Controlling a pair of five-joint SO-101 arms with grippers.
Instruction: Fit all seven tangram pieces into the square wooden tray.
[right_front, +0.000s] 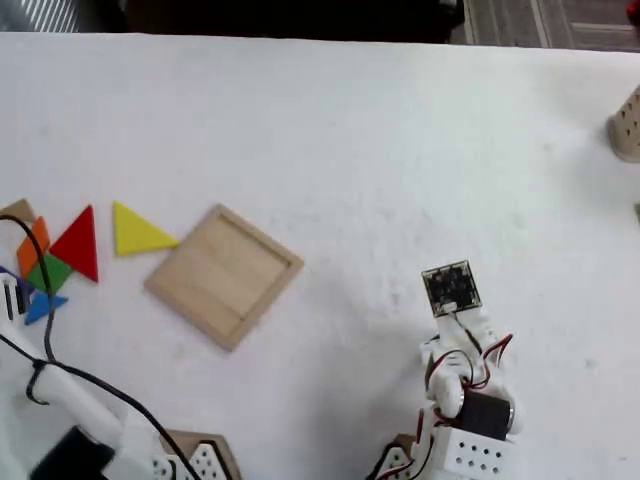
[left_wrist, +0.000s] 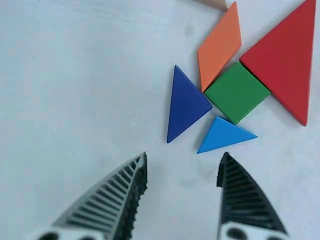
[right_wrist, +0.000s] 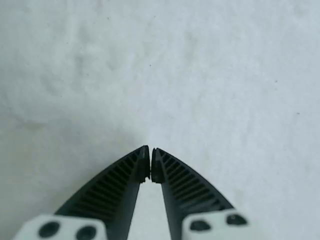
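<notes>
Wooden and square, the tray (right_front: 225, 275) lay on the white table (right_front: 400, 150), turned corner-on. A yellow triangle (right_front: 135, 232) sat just beside the tray. Beyond it, farther from the tray, clustered a red triangle (left_wrist: 285, 65), an orange parallelogram (left_wrist: 219, 46), a green square (left_wrist: 236, 92), a dark blue triangle (left_wrist: 184, 103) and a light blue triangle (left_wrist: 223, 135). The left gripper (left_wrist: 182, 162) hung near the light blue triangle, jaws spread. Well apart on the tray's other side, the right gripper (right_wrist: 150, 152) had its jaws pressed together.
</notes>
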